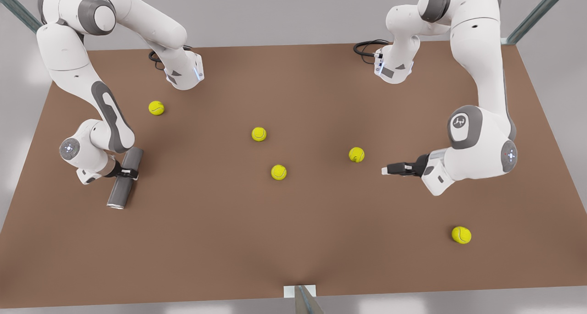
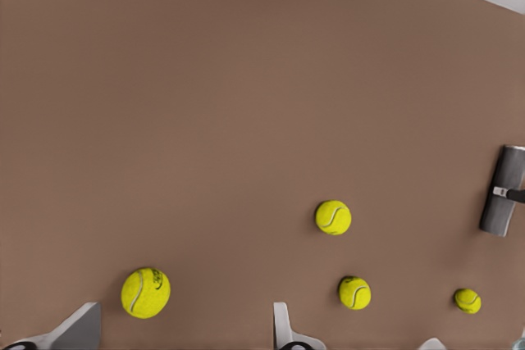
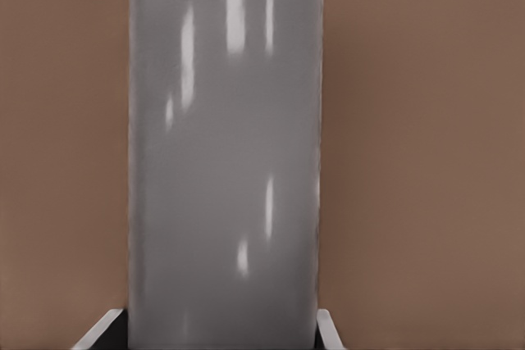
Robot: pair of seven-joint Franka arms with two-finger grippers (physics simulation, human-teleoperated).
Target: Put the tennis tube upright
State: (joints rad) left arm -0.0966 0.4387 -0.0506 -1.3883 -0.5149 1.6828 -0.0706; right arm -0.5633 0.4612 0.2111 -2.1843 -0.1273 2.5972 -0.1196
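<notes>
Brown desk point(image 1: 293, 240), one, carrying all items.

Tennis tube point(image 1: 124, 178): dark-grey cylinder with a silvery end rim, lying on its side near the front view's left edge of the desk, its long axis running roughly toward and away from the camera, rim end nearer the camera. In the right wrist view the tube point(image 3: 225, 153) sits close up between two fingertips point(image 3: 326, 327). In the left wrist view it appears far off as a small grey bar point(image 2: 502, 190).

Right gripper point(image 1: 129, 172): at the front view's left, jaws pinching the tennis tube across its middle, one finger on each side.

Left gripper point(image 1: 389, 169): at the front view's right, above the desk, well apart from the tube, pointing toward the desk's middle; arm waiting. Jaws spread, with the fingertips point(image 2: 280, 324) parted in the left wrist view and nothing between them.

Tennis balls, yellow, five, loose on the desk: one point(image 1: 156, 107) behind the tube; three about the middle point(image 1: 259, 134), point(image 1: 279, 172), point(image 1: 356, 154), the last near the left gripper; one point(image 1: 461, 234) toward the front view's lower right.
</notes>
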